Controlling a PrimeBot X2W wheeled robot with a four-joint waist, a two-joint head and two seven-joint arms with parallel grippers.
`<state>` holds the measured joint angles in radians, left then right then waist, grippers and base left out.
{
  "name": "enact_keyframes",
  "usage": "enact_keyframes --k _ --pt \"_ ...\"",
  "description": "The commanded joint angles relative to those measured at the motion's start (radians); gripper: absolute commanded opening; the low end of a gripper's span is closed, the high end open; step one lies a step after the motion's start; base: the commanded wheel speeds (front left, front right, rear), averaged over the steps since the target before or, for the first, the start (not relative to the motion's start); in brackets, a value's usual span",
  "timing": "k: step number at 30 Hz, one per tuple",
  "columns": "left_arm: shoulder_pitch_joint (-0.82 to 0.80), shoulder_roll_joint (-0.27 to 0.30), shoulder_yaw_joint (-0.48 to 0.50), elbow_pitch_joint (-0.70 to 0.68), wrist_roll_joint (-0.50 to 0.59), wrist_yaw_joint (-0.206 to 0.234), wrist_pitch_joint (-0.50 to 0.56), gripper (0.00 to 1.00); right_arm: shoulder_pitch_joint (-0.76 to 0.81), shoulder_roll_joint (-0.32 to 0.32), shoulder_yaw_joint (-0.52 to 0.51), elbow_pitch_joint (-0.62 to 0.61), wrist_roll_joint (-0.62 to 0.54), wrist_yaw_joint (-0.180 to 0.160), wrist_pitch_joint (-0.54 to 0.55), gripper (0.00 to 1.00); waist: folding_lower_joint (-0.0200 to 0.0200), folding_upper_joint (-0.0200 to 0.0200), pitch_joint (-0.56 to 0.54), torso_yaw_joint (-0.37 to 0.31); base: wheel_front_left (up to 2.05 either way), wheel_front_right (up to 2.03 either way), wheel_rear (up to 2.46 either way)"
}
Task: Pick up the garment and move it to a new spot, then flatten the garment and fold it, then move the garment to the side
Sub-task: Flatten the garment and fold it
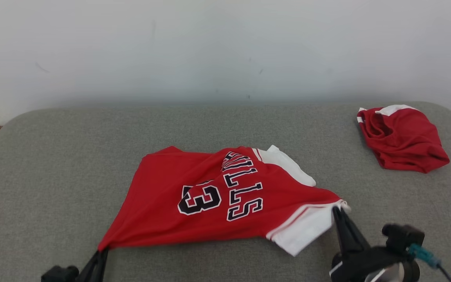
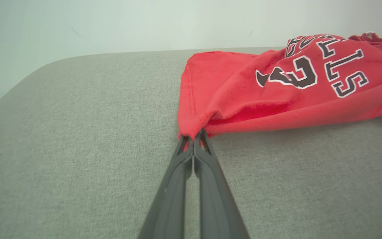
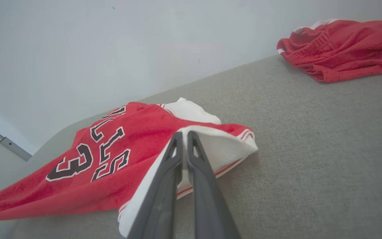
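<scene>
Left end effector (image 1: 102, 250) pinches a red corner of the jersey (image 1: 210, 196), right end effector (image 1: 337, 209) its white edge; shallow bites may slip.

grey padded surface (image 1: 53, 156), plain pale wall (image 1: 210, 47)

Red jersey (image 1: 210, 196): black letters "LLS" legible; number "3" beside them
</scene>
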<state>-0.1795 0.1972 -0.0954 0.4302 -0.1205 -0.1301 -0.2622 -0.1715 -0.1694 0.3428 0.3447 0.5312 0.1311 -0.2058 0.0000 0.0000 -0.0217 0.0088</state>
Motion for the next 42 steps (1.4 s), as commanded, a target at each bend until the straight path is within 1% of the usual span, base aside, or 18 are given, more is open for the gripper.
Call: enact_keyframes --k 1,5,8,10,14,17,20,22,23,24,25,27,33,35,39,42 --pt "-0.023 0.016 -0.007 -0.018 0.011 0.000 -0.004 0.00 -0.024 -0.012 0.007 -0.029 0.012 -0.001 0.009 0.00 0.0000 0.0000 0.003 -0.003 0.00 0.00 0.00" --pt "-0.099 0.060 -0.048 -0.064 0.004 0.000 0.007 0.00 -0.085 -0.039 0.012 -0.095 0.036 -0.001 0.039 0.00 0.0000 0.0000 0.016 -0.005 0.00 0.00 0.00" --pt "-0.185 0.097 -0.083 -0.100 -0.010 0.000 0.037 0.00 -0.160 -0.046 0.019 -0.118 0.046 -0.001 0.057 0.00 0.0000 0.0000 0.041 -0.007 0.00 0.00 0.00" --pt "-0.247 0.121 -0.102 -0.124 -0.029 0.000 0.061 0.00 -0.221 -0.049 0.020 -0.112 0.052 -0.001 0.067 0.00 0.0000 0.0000 0.065 -0.009 0.00 0.00 0.00" --pt "-0.384 0.179 -0.137 -0.145 -0.069 0.001 0.106 0.00 -0.382 -0.032 0.025 -0.070 0.065 -0.001 0.076 0.00 0.0000 0.0000 0.129 -0.014 0.00 0.00 0.00" --pt "-0.499 0.228 -0.183 -0.132 -0.092 0.001 0.137 0.00 -0.524 -0.013 0.038 -0.008 0.089 -0.001 0.086 0.00 0.0000 0.0000 0.180 -0.019 0.00 0.00 0.00" --pt "-0.626 0.275 -0.235 -0.101 -0.124 0.001 0.163 0.00 -0.682 -0.004 0.061 0.073 0.106 -0.001 0.094 0.00 0.0000 0.0000 0.233 -0.021 0.00 0.00 0.00" --pt "-0.711 0.305 -0.268 -0.073 -0.134 0.001 0.176 0.00 -0.792 0.015 0.070 0.132 0.131 -0.001 0.098 0.00 0.0000 0.0000 0.267 -0.026 0.00 0.00 0.00" --pt "-0.755 0.314 -0.283 -0.061 -0.151 0.001 0.179 0.00 -0.849 0.020 0.068 0.162 0.142 -0.001 0.098 0.00 0.0000 0.0000 0.284 -0.027 0.00 0.00 0.00" --pt "-0.755 0.314 -0.283 -0.061 -0.151 0.001 0.179 0.00 -0.849 0.020 0.068 0.162 0.142 -0.001 0.098 0.00 0.0000 0.0000 0.284 -0.027 0.00 0.00 0.00" --pt "-0.796 0.317 -0.293 -0.045 -0.170 0.001 0.181 0.00 -0.903 0.017 0.074 0.194 0.142 -0.001 0.102 0.00 0.0000 0.0000 0.299 -0.028 0.00 0.00 0.00" --pt "-0.879 0.343 -0.331 -0.016 -0.170 0.001 0.188 0.00 -1.007 0.021 0.084 0.255 0.146 -0.001 0.096 0.00 0.0000 0.0000 0.325 -0.030 0.00 0.00 0.00" --pt "-1.101 0.371 -0.399 0.081 -0.237 0.001 0.194 0.00 -1.271 0.037 0.076 0.431 0.184 -0.001 0.078 0.00 0.0000 0.0000 0.377 -0.036 0.00 0.00 0.00" --pt "-1.169 0.366 -0.412 0.121 -0.259 0.000 0.196 0.00 -1.345 0.031 0.078 0.487 0.183 -0.001 0.069 0.00 0.0000 0.0000 0.387 -0.035 0.00 0.00 0.00" --pt "-1.295 0.378 -0.449 0.188 -0.276 0.000 0.197 0.00 -1.475 0.026 0.088 0.577 0.179 -0.001 0.045 0.00 0.0000 0.0000 0.392 -0.044 0.00 0.00 0.00" --pt "-1.378 0.367 -0.464 0.218 -0.307 0.000 0.199 0.00 -1.562 0.016 0.103 0.632 0.159 -0.001 0.035 0.00 0.0000 0.0000 0.397 -0.051 0.00 0.00 0.00"
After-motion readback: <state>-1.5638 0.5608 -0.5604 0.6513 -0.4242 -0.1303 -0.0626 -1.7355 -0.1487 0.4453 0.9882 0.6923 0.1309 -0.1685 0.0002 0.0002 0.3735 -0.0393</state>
